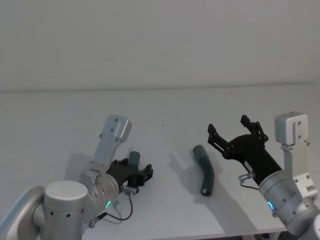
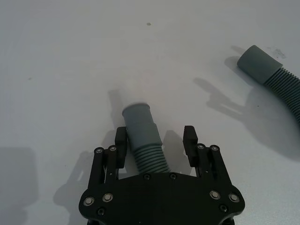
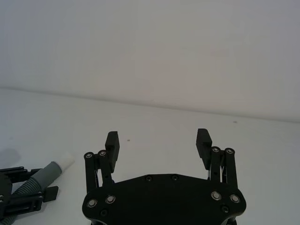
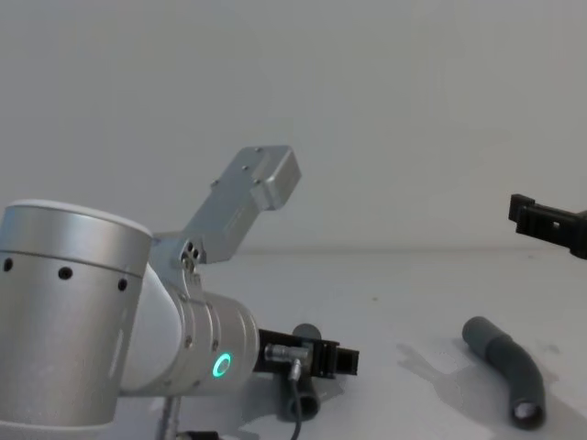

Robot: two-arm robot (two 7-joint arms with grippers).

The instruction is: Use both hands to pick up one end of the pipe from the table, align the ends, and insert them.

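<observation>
One dark grey ribbed pipe piece (image 2: 140,129) lies on the white table (image 1: 60,120) between the fingers of my left gripper (image 2: 155,140). That gripper is open, with a gap only on the right side of the hose and the smooth cuff end poking out past the fingertips. From the right wrist view this piece (image 3: 47,173) shows a white tip. The other curved pipe piece (image 1: 205,170) lies alone mid-table, also seen as the pipe piece (image 4: 509,367). My right gripper (image 1: 232,132) hovers open and empty above the table, just right of it.
The table's far edge (image 1: 160,89) meets a plain pale wall. Its near edge (image 1: 200,235) runs just in front of both arms. A thin cable (image 1: 122,212) loops beside the left wrist.
</observation>
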